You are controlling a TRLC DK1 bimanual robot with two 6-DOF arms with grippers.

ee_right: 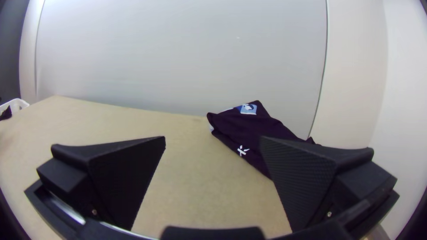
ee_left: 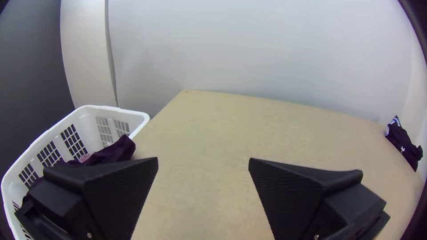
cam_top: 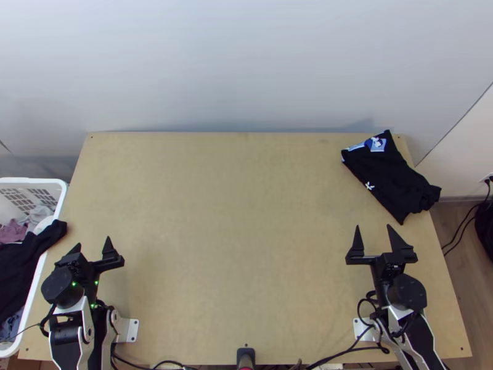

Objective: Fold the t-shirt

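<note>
A black t-shirt (cam_top: 385, 176) with blue and white prints lies in a folded, partly bunched bundle at the table's far right corner, its lower right end crumpled over the side edge. My right gripper (cam_top: 374, 233) stands open at the right, nearer than the shirt and apart from it. In the right wrist view the shirt (ee_right: 242, 129) lies beyond my right gripper (ee_right: 212, 146), partly behind one finger. My left gripper (cam_top: 92, 246) is open at the table's left side, holding nothing. The left wrist view has my left gripper (ee_left: 203, 164) with the shirt (ee_left: 404, 144) far off.
A white laundry basket (cam_top: 63, 188) with clothes stands at the table's left edge, a black garment (cam_top: 52, 234) hanging over its rim towards my left gripper. Bare tabletop (cam_top: 234, 234) spans the middle. A wall rises behind; cables lie along the near edge.
</note>
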